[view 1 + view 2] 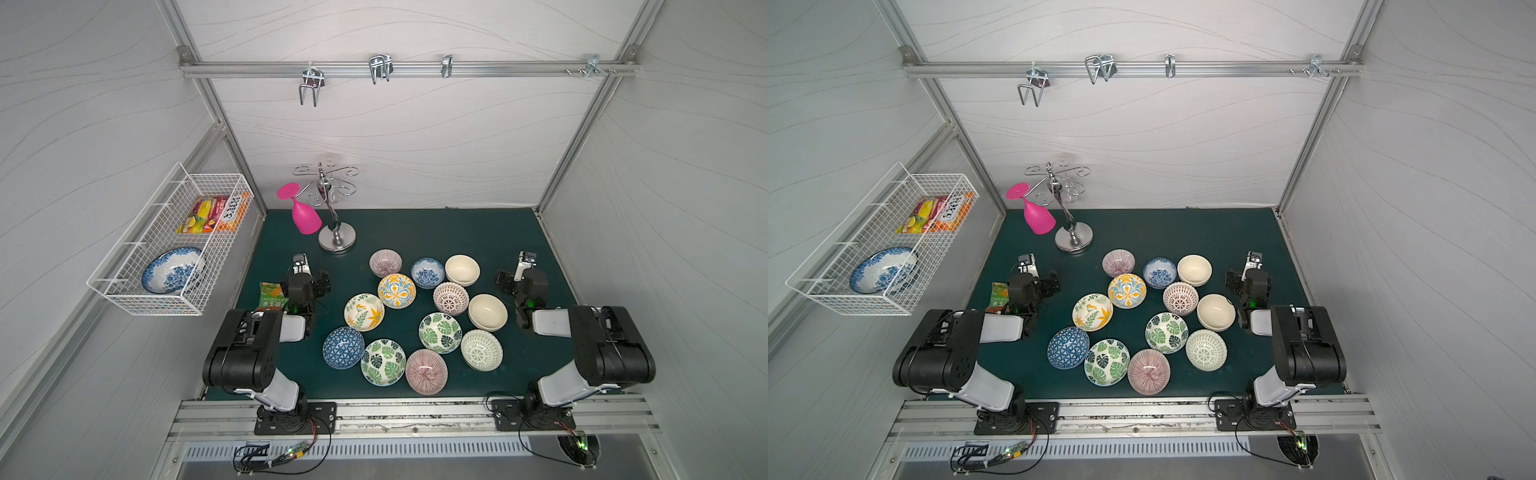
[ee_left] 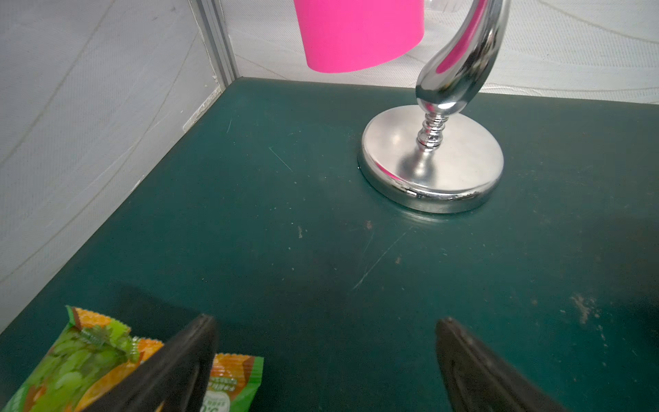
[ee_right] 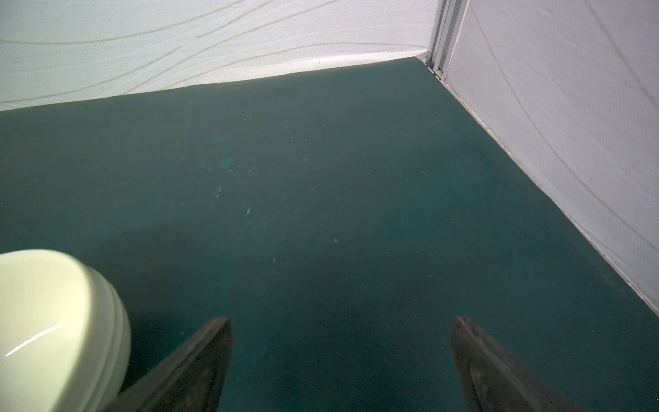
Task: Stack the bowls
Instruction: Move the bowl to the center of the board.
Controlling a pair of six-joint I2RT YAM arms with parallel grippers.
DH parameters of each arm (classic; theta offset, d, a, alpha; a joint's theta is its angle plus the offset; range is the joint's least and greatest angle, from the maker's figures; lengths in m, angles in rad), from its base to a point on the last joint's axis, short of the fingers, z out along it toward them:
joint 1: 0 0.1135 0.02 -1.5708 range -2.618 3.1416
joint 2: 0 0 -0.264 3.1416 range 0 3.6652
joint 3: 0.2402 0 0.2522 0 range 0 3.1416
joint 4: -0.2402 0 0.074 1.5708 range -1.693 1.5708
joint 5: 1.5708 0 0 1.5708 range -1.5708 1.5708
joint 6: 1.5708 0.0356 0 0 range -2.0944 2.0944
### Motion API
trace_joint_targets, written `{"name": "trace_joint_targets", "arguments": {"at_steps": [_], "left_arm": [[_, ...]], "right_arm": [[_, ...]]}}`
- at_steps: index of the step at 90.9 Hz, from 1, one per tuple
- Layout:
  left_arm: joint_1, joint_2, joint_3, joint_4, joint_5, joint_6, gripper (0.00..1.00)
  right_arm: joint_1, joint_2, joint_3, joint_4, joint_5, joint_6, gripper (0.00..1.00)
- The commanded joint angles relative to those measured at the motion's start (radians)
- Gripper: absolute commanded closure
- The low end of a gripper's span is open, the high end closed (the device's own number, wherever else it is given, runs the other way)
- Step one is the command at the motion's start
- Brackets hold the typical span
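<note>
Several small bowls sit apart, none stacked, mid-mat in both top views: pink striped (image 1: 385, 262) (image 1: 426, 371), green leaf (image 1: 440, 332) (image 1: 382, 362), cream (image 1: 462, 270) (image 1: 487, 312), blue (image 1: 427, 272) (image 1: 343, 347), yellow-orange floral (image 1: 396, 290) (image 1: 364, 311) and lattice (image 1: 451, 298) (image 1: 481, 350). My left gripper (image 2: 326, 319) hovers open and empty over bare mat left of the bowls. On their right my right gripper (image 3: 342, 319) is open and empty too, with a cream bowl (image 3: 53, 321) just beside it.
A chrome stand (image 1: 337, 241) with a hanging pink goblet (image 1: 305, 218) stands at the back left. A green snack packet (image 2: 89, 360) lies by my left fingers. On the left wall a wire basket (image 1: 124, 291) holds a blue-and-white dish (image 1: 172, 270) and snack packs.
</note>
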Motion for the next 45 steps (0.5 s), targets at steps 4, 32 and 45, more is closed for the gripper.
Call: {"name": "trace_joint_targets", "arguments": {"at_steps": [4, 32, 45], "left_arm": [[0.001, -0.003, 0.004, 0.037, 0.001, -0.006, 0.00], [0.001, -0.020, -0.046, 0.110, -0.038, -0.024, 0.00], [-0.005, -0.062, -0.025, 0.047, -0.060, -0.020, 0.00]], "right_arm": [[-0.005, 0.001, 0.006, -0.004, -0.010, 0.000, 0.01], [0.002, 0.000, 0.002, 0.001, 0.003, -0.006, 0.01], [0.011, -0.004, -0.002, 0.012, 0.026, -0.009, 0.01]]}}
